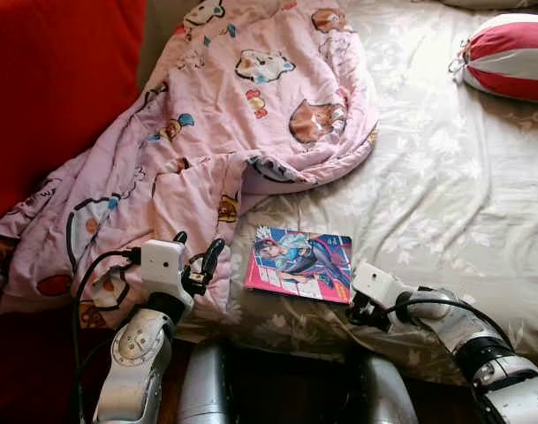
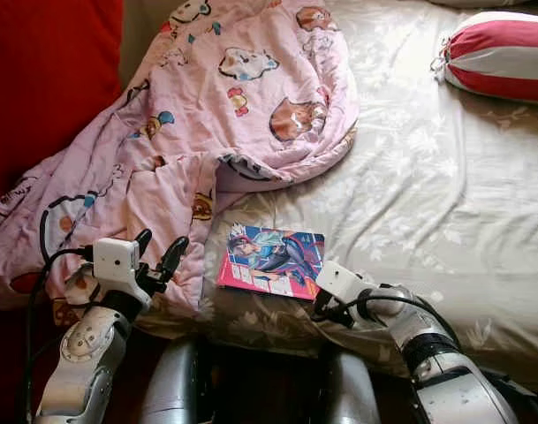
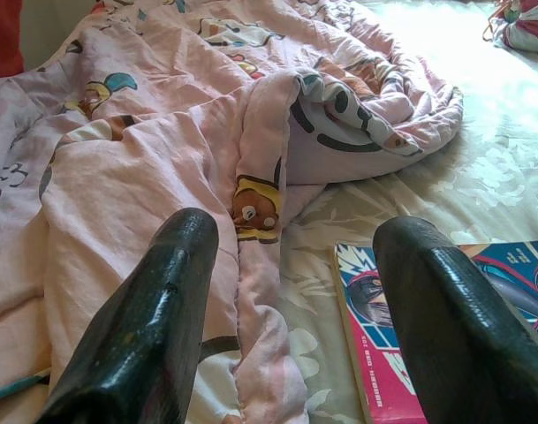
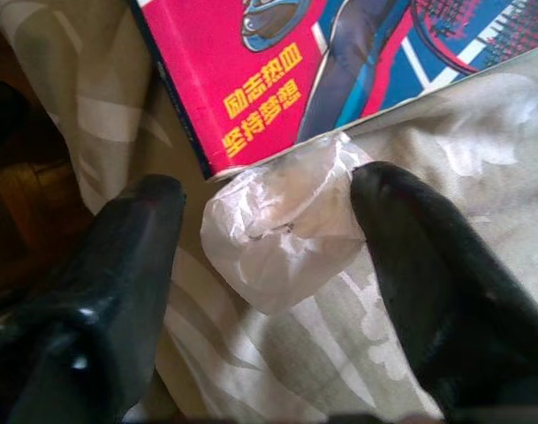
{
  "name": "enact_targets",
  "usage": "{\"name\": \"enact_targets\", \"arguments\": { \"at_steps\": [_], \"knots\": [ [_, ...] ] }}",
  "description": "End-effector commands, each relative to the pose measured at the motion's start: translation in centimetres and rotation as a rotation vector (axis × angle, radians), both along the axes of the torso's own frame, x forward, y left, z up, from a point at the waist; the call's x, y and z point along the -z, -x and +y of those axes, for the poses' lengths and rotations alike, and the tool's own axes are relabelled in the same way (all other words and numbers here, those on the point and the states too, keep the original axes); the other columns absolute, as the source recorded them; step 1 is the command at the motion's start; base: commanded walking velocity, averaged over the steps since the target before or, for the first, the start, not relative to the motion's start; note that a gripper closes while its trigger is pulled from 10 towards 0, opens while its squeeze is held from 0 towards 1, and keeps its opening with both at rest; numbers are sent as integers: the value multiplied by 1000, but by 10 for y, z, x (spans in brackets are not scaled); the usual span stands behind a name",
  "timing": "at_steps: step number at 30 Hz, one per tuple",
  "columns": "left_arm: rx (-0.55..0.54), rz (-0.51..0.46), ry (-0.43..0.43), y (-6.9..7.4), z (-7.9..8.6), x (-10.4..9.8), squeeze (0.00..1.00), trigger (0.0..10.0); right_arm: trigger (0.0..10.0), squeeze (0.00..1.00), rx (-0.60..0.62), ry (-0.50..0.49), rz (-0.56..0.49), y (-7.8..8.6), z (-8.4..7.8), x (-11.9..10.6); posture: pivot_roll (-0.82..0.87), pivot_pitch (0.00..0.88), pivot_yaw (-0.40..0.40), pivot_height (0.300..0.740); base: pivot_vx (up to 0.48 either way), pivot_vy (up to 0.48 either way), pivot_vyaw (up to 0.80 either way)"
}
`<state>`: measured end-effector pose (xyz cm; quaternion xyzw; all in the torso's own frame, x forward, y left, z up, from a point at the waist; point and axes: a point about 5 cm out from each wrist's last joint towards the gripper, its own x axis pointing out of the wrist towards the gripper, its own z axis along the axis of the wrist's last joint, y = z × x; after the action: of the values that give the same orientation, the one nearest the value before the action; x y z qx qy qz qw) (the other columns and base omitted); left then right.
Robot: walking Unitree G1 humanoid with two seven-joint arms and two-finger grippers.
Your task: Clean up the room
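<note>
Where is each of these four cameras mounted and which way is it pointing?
Left and right eye views: on the head, looking down at the beige floral bed sheet, pink cartoon-print quilt and colourful glossy comic book; both silver arms show.
Left wrist view: along the open left hand, facing the quilt and the book's edge.
Right wrist view: along the open right hand, fingers either side of a crumpled translucent wrapper at the book's corner.
All share the book.

Left gripper (image 1: 196, 253) raised on its silver arm, fingers parted; right gripper (image 4: 269, 231) held low, fingers spread wide.
</note>
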<state>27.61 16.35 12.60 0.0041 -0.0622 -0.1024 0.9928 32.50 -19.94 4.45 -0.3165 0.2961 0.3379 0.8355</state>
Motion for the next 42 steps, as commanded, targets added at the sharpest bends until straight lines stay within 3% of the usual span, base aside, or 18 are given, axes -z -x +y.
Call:
{"name": "enact_targets", "arguments": {
  "at_steps": [1,11,21,28,42],
  "knots": [
    [-8,26,-13,3,3,5,0,10000,0,0,-1,17,13,2,0,3,191,164,33,584,0,0,0],
    [-2,25,-28,2,2,6,0,10000,0,0,-14,140,4,4,-10,7,196,178,32,584,0,0,0],
    [-7,25,-32,3,3,5,0,10000,0,0,12,115,-32,2,-4,6,194,179,39,584,0,0,0],
    [0,26,-44,3,3,5,0,10000,0,0,31,37,-77,-2,4,2,198,178,39,584,0,0,0],
    [8,41,-44,1,1,8,0,10000,0,0,78,-18,-51,3,7,10,191,188,38,584,0,0,0]
  ]
}}
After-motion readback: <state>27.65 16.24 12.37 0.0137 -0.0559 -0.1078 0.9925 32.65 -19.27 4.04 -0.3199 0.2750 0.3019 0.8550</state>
